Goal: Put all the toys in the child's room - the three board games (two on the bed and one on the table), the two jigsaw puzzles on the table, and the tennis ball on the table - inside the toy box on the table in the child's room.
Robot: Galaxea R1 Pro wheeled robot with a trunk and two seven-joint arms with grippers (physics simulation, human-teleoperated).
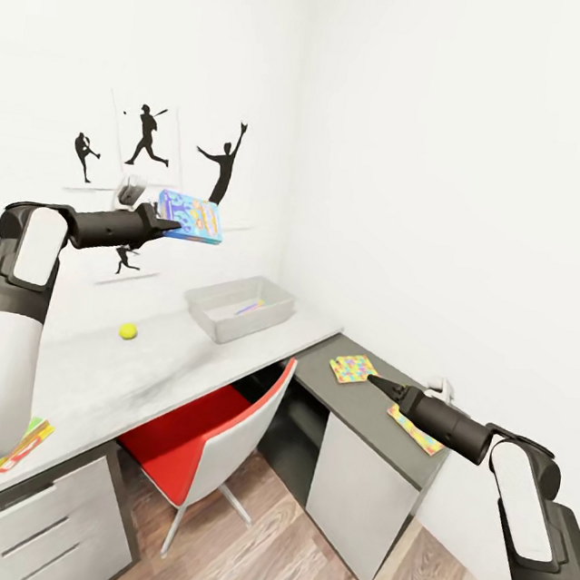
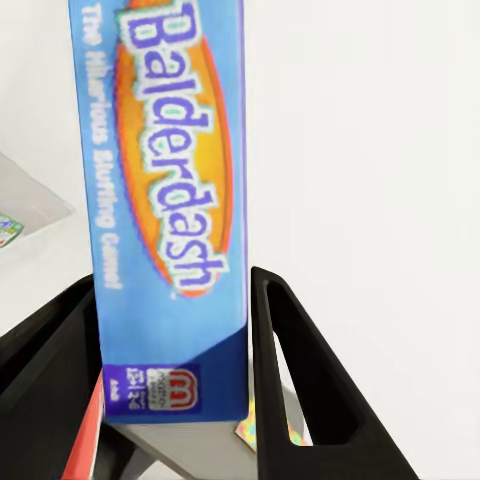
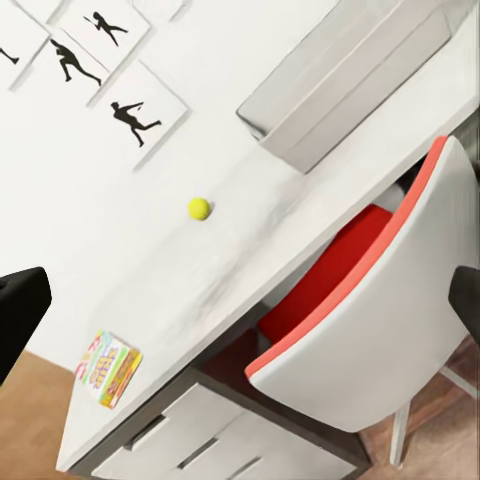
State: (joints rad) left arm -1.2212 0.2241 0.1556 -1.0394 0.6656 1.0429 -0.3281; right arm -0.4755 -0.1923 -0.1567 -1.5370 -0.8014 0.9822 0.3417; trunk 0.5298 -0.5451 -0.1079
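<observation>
Above the table [image 1: 88, 364], your left gripper [image 1: 163, 226] clamps the blue board game [image 1: 191, 217] high, ready for the toy box [image 1: 237, 306]; your right gripper [image 1: 378, 384] hangs open.

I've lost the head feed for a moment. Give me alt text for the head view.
The left gripper holds a blue board game raised above the light grey desk, up and left of the toy box. A tennis ball lies on the desk, two jigsaw puzzles lie on the lower dark section near the right gripper, and a red chair is tucked under.
</observation>
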